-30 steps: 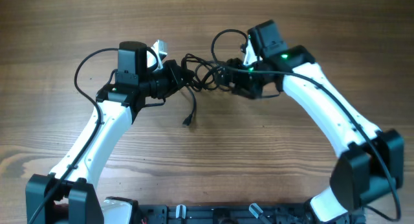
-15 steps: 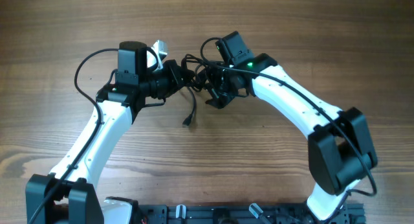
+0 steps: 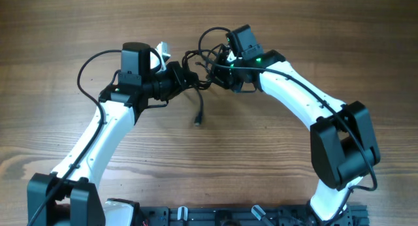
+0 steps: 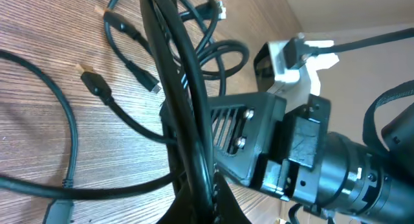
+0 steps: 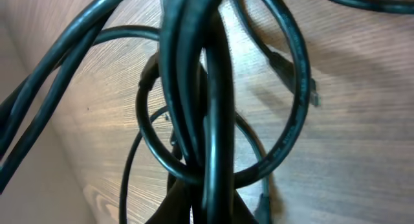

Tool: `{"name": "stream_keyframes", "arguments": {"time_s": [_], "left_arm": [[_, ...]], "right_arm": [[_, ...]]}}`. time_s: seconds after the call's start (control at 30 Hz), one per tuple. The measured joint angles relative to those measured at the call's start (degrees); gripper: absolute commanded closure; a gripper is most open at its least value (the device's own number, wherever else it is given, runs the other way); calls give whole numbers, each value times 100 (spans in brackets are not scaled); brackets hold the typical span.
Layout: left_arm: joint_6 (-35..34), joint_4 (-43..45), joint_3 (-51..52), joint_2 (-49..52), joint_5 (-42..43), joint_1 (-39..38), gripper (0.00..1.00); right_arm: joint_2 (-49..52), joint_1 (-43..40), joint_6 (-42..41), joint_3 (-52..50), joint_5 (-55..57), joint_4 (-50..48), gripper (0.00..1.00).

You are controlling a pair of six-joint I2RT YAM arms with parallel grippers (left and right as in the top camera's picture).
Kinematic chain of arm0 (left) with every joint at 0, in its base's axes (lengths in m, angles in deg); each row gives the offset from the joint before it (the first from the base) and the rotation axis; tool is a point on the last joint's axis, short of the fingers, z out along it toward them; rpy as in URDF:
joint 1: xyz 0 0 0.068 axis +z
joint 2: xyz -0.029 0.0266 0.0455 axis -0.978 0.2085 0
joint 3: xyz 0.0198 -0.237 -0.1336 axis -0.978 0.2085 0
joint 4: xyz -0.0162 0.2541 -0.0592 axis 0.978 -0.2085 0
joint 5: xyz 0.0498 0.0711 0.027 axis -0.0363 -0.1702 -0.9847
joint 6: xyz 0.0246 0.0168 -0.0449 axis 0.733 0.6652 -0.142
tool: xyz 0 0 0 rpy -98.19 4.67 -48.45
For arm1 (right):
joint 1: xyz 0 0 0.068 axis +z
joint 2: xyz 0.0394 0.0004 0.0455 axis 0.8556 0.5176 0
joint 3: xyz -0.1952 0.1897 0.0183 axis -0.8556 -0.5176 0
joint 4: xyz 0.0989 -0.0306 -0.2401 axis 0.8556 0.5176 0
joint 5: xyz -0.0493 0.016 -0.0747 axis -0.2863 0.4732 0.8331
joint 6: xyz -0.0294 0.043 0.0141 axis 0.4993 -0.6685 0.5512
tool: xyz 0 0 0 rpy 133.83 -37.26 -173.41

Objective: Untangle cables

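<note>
The cables (image 3: 200,59) form a black clump above the wood table, stretched between my two grippers. My left gripper (image 3: 187,80) is shut on the clump's left side. In the left wrist view several strands (image 4: 173,68) run up out of its jaws (image 4: 198,208), with small plugs (image 4: 90,78) hanging above the wood. My right gripper (image 3: 219,68) is shut on the right side. Its wrist view shows a bundle of strands and a loop (image 5: 194,88) pinched between the fingers (image 5: 200,210). One free end hangs down to a plug (image 3: 198,122) above the table.
The right arm's black gripper body (image 4: 259,140) fills the right of the left wrist view, close to the clump. Thick arm wires (image 3: 83,70) loop beside the left arm. A black rail (image 3: 228,216) runs along the front edge. The table (image 3: 261,154) is brown wood.
The right gripper moved left into the clump, then back a little, and closed on the strands. The free cable end swung slightly right. The left gripper kept its hold and place.
</note>
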Motion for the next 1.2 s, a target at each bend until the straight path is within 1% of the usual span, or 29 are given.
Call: {"name": "stream_keyframes", "arguments": {"time_s": [0.1,0.13,0.2,0.27,0.3,0.33,0.37,0.57,0.6,0.67,0.73,0.8,0.87,0.93,1.07,1.13,1.2], "left_arm": [[2,-52,0,2,-2,0,96],[2,-79,0,4,-2,0,96],[4,-122,0,7,0,2,96],[24,-181,0,7,0,7,96],[24,-219,0,7,20,7,96],[24,-249,0,7,52,7,96],[24,-256,0,7,103,7,96],[103,-302,0,7,216,7,96],[160,-367,-2,7,214,7,96],[256,-774,-13,7,96,7,96],[321,-1045,-17,0,-98,4,96],[455,-1202,-17,0,-238,4,96],[616,-1311,-31,-4,-321,4,96],[719,-1443,-63,-11,-420,-13,96],[894,-1762,-109,-61,-699,-72,96],[964,-1836,-155,-81,-761,-175,96],[1027,-1864,-219,-109,-776,-232,96]], "right_arm": [[0,-66,542,7,-70,-59,88],[0,-76,804,33,-79,-50,82],[0,-98,1257,140,9,-46,81],[0,-164,1532,195,120,-66,81],[0,-184,1589,197,151,-68,81],[0,-195,1661,199,212,-81,84],[0,-195,1703,199,260,-118,95],[0,-201,1711,199,254,-155,96],[0,-214,1714,199,177,-153,95],[-39,-332,1733,199,-153,-144,96],[-243,-538,1755,199,-564,-120,96],[-699,-859,1821,197,-1139,-109,96],[-1257,-1303,1843,199,-1762,-105,96],[-1582,-1768,1836,199,-2476,2,96],[-1587,-2691,1834,197,-3425,328,96],[-1572,-3016,1834,190,-3646,516,96],[-1563,-3272,1829,186,-3611,649,96]]}}
